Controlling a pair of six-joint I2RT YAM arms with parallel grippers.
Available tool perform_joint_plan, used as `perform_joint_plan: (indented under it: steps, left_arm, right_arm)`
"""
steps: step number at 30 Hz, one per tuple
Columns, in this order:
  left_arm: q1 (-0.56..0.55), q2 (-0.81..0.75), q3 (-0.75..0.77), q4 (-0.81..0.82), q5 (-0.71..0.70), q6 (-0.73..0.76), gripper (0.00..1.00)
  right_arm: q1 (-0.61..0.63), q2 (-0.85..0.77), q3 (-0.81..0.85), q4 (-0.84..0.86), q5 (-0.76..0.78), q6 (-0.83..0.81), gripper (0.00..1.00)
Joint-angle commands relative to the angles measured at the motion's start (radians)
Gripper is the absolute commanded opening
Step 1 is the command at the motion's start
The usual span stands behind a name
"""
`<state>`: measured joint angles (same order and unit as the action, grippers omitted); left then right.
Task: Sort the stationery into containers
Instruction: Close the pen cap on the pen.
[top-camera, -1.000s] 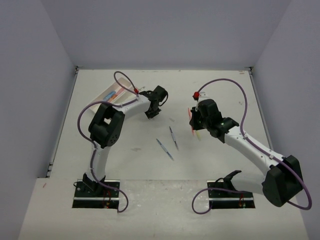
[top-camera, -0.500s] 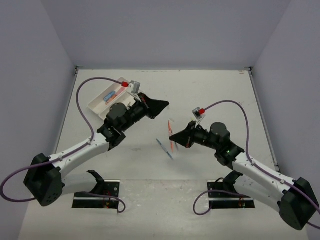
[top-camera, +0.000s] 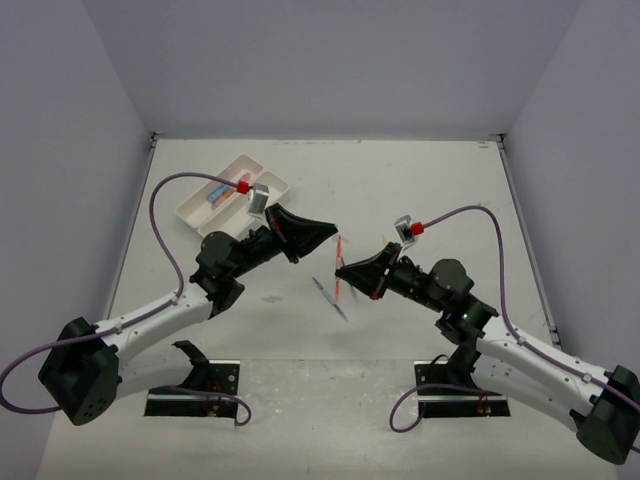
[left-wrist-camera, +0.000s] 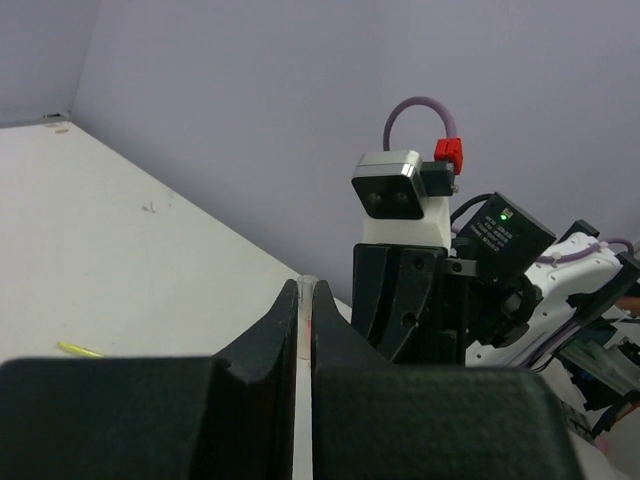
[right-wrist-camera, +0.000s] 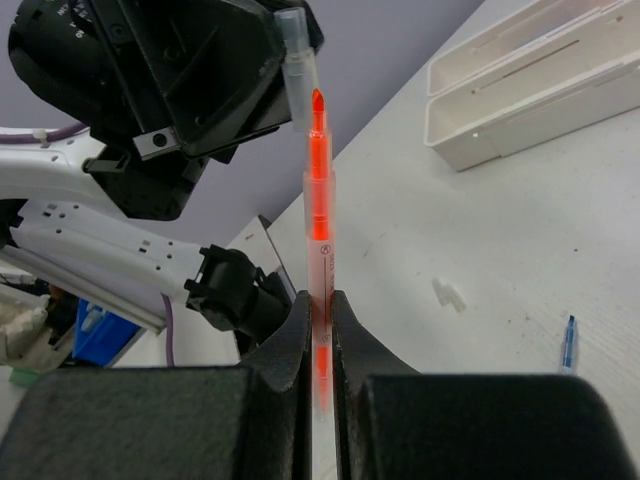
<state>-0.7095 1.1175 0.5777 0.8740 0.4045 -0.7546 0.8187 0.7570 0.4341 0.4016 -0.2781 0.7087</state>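
My right pincer (right-wrist-camera: 318, 300) is clamped shut on an orange pen (right-wrist-camera: 318, 210), holding it up off the surface (right-wrist-camera: 520, 260). My left pincer (left-wrist-camera: 305, 290) is shut too, pinching what looks like the pen's clear cap (right-wrist-camera: 296, 45), which sits right at the orange tip. I cannot tell whether it is seated. I judge this to be the capping step. Next I need to line up cap and tip, press them together, then carry the pen to the white trays (right-wrist-camera: 500, 135), which are well apart from it.

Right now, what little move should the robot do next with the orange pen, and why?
Probably push the clear cap fully onto the orange pen. The right gripper holds the pen, the left gripper holds the cap at its bare tip.
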Motion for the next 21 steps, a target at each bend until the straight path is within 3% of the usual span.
perform_joint_plan:
  steps: [1,21]
  left_arm:
    - [-0.006,-0.037,0.001,0.069,-0.011,0.012,0.00]
    - [-0.005,-0.016,0.024,0.085,-0.069,-0.052,0.00]
  right_arm:
    - [0.006,-0.007,0.059,-0.040,0.036,-0.053,0.00]
    - [0.019,-0.010,0.078,-0.081,-0.006,-0.103,0.00]
